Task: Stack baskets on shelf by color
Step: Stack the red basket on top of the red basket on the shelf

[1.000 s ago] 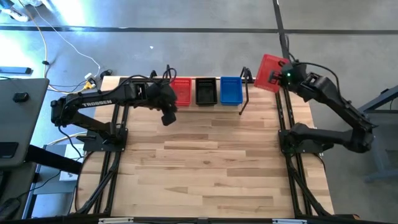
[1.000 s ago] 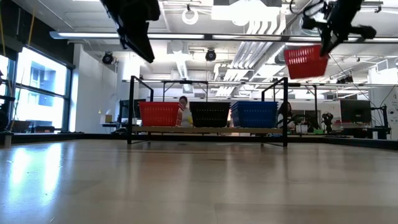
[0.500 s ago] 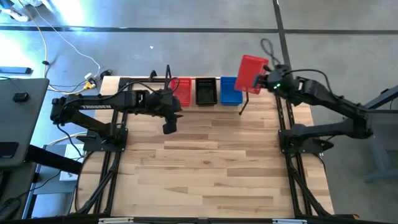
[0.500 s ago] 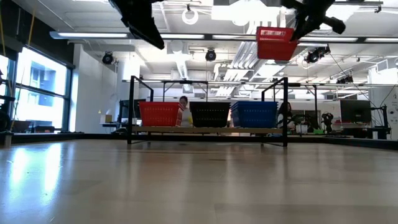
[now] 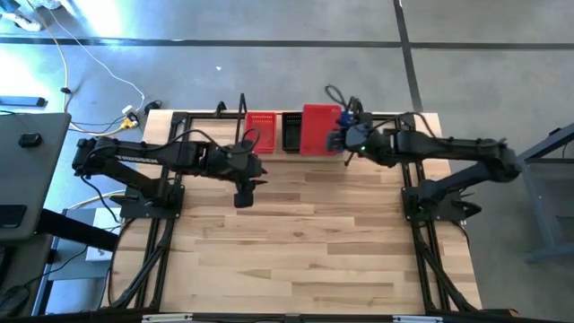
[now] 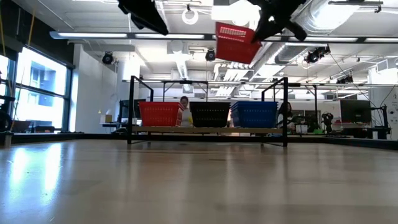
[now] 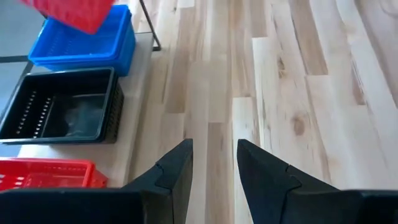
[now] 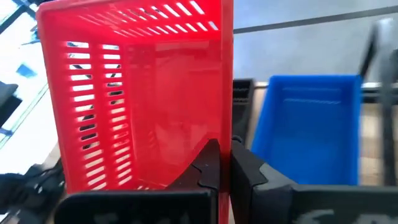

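My right gripper [image 8: 227, 168] is shut on a red basket [image 8: 143, 93], held high over the shelf [image 6: 211, 129]. In the high view this basket [image 5: 318, 130] hangs over the shelf's blue and black baskets; in the low view it [image 6: 238, 42] is tilted. On the shelf plank a red basket [image 6: 158, 114], a black basket [image 6: 209, 114] and a blue basket [image 6: 254, 114] stand on their bases in a row. My left gripper [image 5: 244, 193] is open over the table, just near of the shelf's red basket [image 5: 261, 130], touching nothing. My right gripper pinches one wall of the red basket at its rim [image 8: 225, 134], one finger [image 8: 208, 165] inside the basket and the other [image 8: 249, 171] outside. The basket is lifted clear, tilted, above the shelf's baskets.
Black rod uprights [image 6: 285, 109] stand at the shelf's ends along the table's far edge. The wooden tabletop [image 5: 305, 242] stretches bare toward the near edge. A person [image 6: 183, 106] shows in the room behind the shelf.
My right gripper has swung from beyond the shelf's right end toward the table's left, carrying the red basket to above the blue and black baskets; the basket has turned and tipped on the way. My left gripper has drifted a little toward the near edge.
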